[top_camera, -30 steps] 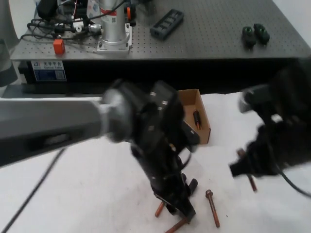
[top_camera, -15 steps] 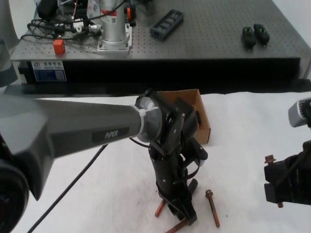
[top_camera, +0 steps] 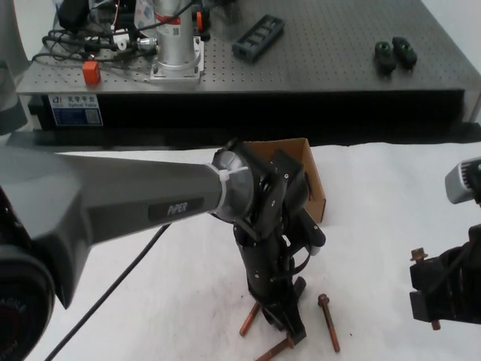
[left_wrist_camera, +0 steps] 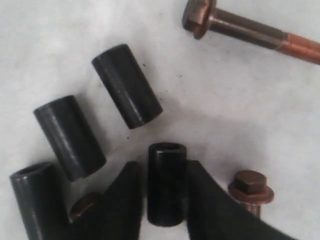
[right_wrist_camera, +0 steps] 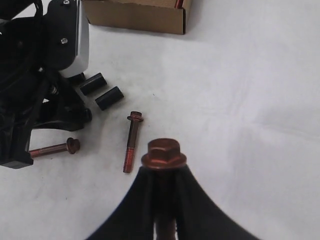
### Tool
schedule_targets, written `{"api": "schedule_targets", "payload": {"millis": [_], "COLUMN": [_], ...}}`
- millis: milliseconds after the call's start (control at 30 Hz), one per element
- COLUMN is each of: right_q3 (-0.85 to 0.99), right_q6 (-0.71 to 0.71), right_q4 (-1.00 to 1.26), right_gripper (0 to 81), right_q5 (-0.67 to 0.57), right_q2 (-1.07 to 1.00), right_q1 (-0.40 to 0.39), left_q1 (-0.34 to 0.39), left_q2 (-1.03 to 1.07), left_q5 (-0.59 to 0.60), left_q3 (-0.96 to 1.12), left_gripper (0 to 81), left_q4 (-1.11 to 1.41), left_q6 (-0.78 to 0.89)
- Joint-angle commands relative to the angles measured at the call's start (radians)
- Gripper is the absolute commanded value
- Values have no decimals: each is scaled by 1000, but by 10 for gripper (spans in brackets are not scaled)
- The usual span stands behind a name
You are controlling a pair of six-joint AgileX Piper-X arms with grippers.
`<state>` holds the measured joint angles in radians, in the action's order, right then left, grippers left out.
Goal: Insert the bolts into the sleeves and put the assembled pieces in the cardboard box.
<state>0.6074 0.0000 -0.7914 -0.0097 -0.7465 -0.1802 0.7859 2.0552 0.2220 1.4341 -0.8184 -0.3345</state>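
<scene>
This looks like a robotics lab. Along the far side runs a metal breadboard table [top_camera: 316,60] drilled with a regular grid of holes. A metal post [top_camera: 174,34] stands on it, with a tangle of cables [top_camera: 79,41] at its far left. Nearer, a grey robot arm [top_camera: 113,203] leans over a bench covered in white cloth [top_camera: 135,301].

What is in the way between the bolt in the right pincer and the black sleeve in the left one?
Nothing tall. Only a loose bolt lies flat on the white cloth between the held bolt and the sleeve, so it can probably pass above.
</scene>
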Motion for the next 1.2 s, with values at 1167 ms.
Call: {"api": "schedule_targets", "payload": {"millis": [1167], "right_q3": [-36], "right_q6": [702], "right_q4": [1015], "right_gripper": [20], "right_q5": [-396], "right_q2": [8], "right_q1": [-300], "left_q1": [-3], "left_q2": [-1123], "left_q5": [425], "left_q3": [-795], "left_gripper": [7], "left_q4": [924], "left_q6": [629]}}
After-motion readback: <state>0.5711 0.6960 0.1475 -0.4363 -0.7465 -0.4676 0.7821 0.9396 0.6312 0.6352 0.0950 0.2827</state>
